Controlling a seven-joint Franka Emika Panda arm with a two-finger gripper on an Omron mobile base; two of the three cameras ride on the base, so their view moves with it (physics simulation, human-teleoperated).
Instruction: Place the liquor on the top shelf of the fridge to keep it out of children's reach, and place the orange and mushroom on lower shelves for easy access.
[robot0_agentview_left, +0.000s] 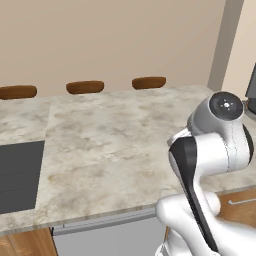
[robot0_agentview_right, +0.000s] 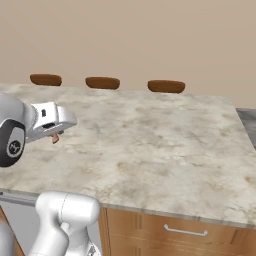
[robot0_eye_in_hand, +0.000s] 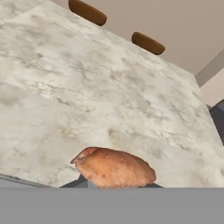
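The white arm's two-finger gripper (robot0_agentview_right: 55, 136) hangs above the beige marbled stone counter (robot0_agentview_right: 150, 145), jaws clenched on the tiny reddish-brown and pale mushroom (robot0_eye_in_hand: 114, 168). The mushroom is held clear of the counter surface, near its front edge. Three brown rounded stool seats (robot0_agentview_right: 166, 86) line the counter's far side. A wood-brown drawer front (robot0_agentview_right: 185, 230) sits below.

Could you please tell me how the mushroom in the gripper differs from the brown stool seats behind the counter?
The mushroom is a lumpy reddish-brown and pale piece, while the stool seats are smooth, flat, dark brown ovals. The mushroom is held in the gripper above the counter; the seats stand beyond its far edge. Both are brownish.
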